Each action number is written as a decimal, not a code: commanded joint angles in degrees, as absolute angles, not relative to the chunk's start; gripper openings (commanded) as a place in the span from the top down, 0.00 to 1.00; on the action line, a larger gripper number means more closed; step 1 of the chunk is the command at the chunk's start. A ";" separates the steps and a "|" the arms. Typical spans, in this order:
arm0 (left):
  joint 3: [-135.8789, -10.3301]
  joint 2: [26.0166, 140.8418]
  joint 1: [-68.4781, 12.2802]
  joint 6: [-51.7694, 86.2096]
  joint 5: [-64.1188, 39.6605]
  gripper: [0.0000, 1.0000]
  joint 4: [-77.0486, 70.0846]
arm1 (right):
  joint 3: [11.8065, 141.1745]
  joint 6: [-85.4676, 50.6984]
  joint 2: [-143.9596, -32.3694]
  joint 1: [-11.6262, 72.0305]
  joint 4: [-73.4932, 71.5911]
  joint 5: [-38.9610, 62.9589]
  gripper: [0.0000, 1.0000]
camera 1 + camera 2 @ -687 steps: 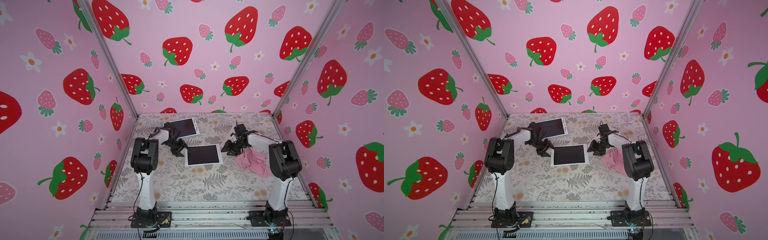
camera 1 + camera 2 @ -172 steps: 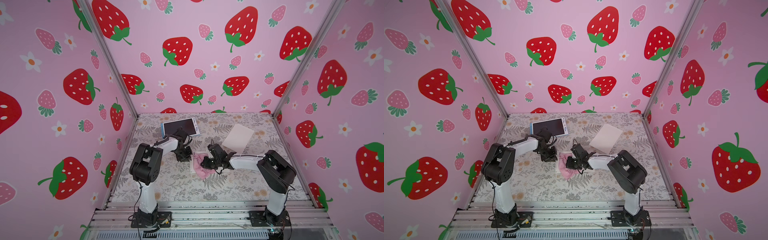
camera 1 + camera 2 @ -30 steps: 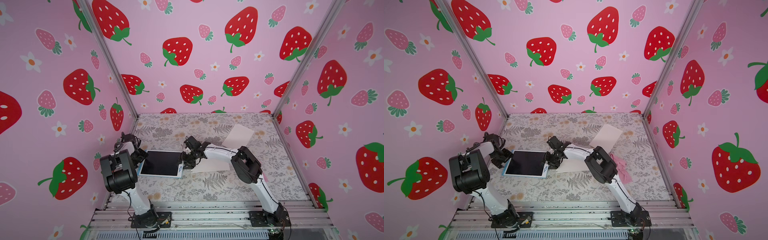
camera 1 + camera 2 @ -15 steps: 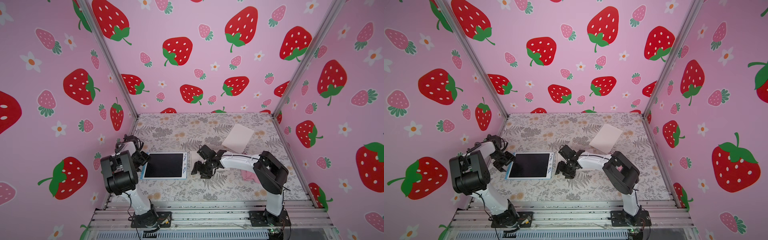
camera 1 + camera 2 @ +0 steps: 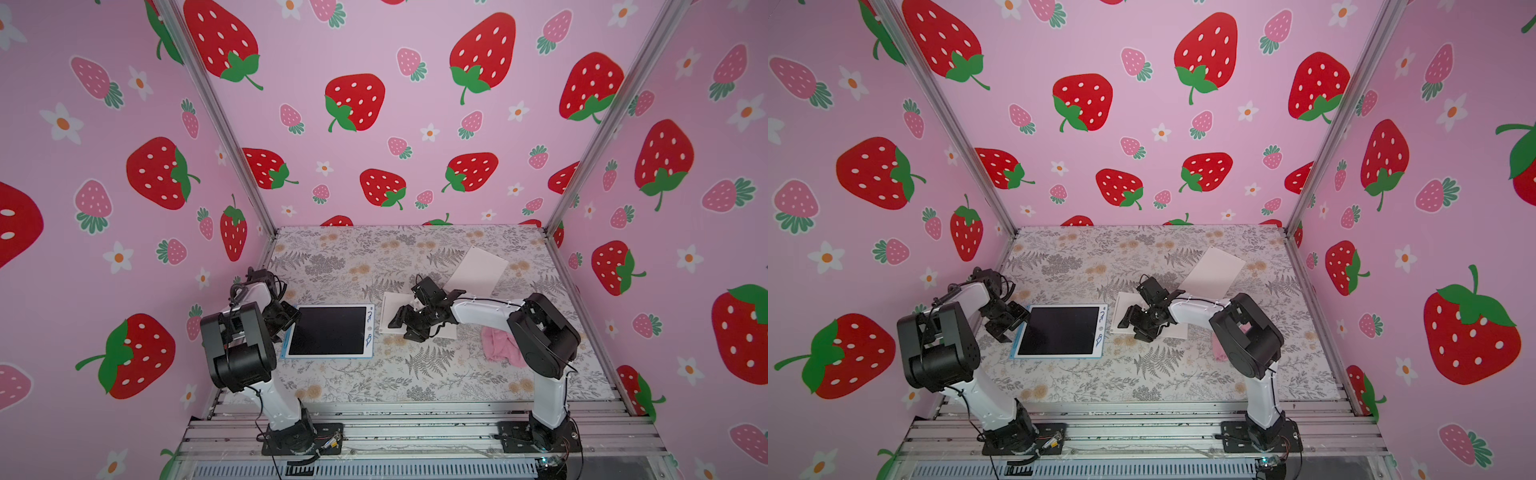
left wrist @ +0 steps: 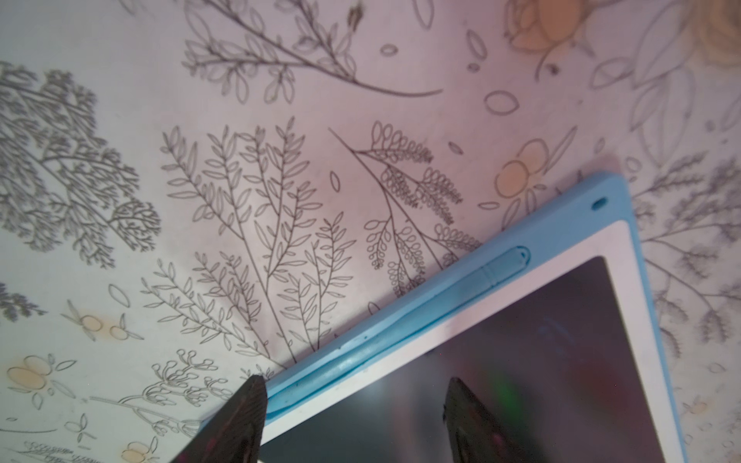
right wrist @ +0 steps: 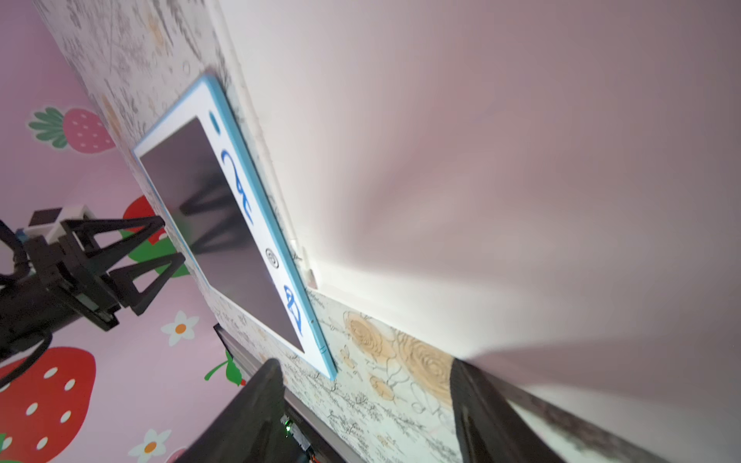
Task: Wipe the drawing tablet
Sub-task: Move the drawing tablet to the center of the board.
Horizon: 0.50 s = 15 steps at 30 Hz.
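The drawing tablet [image 5: 328,330] [image 5: 1059,330] lies flat at the front left of the table: blue frame, white bezel, dark screen. Blue scribbles [image 7: 236,184] run along its right bezel. My left gripper [image 5: 289,319] [image 5: 1014,326] stands open at the tablet's left edge. In the left wrist view its fingertips [image 6: 355,405] straddle the blue edge [image 6: 441,304], one over the table, one over the screen [image 6: 521,340]. My right gripper [image 5: 401,326] [image 5: 1129,326] is open and empty, just right of the tablet, above a white sheet [image 5: 388,309]. The pink cloth [image 5: 498,347] lies loose partly under the right arm.
A second white sheet [image 5: 478,270] [image 5: 1214,272] lies at the back right. The first sheet [image 7: 481,160] fills much of the right wrist view, next to the tablet [image 7: 212,224]. Pink strawberry walls close in three sides of the floral table [image 5: 374,257].
The tablet has turned from a slant to lie square. My right gripper has pulled back from the tablet's right edge to above the white sheet. The left gripper has stayed at the left edge.
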State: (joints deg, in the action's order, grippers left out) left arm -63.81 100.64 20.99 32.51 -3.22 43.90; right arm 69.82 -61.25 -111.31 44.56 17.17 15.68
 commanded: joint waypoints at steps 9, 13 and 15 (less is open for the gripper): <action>-65.51 100.48 20.79 32.12 -3.34 0.30 45.84 | 68.26 -57.97 -104.42 51.36 42.42 -6.81 0.47; -66.13 100.81 20.83 32.22 -3.26 0.30 45.79 | 74.25 -60.30 -110.80 55.35 47.70 -12.08 0.47; -66.45 100.94 20.83 32.27 -2.91 0.30 45.99 | 78.96 -61.43 -114.85 56.55 50.64 -14.03 0.46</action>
State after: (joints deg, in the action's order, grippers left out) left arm -64.12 100.66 20.99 32.51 -3.25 44.03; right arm 75.16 -59.59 -110.54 55.35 43.20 -7.57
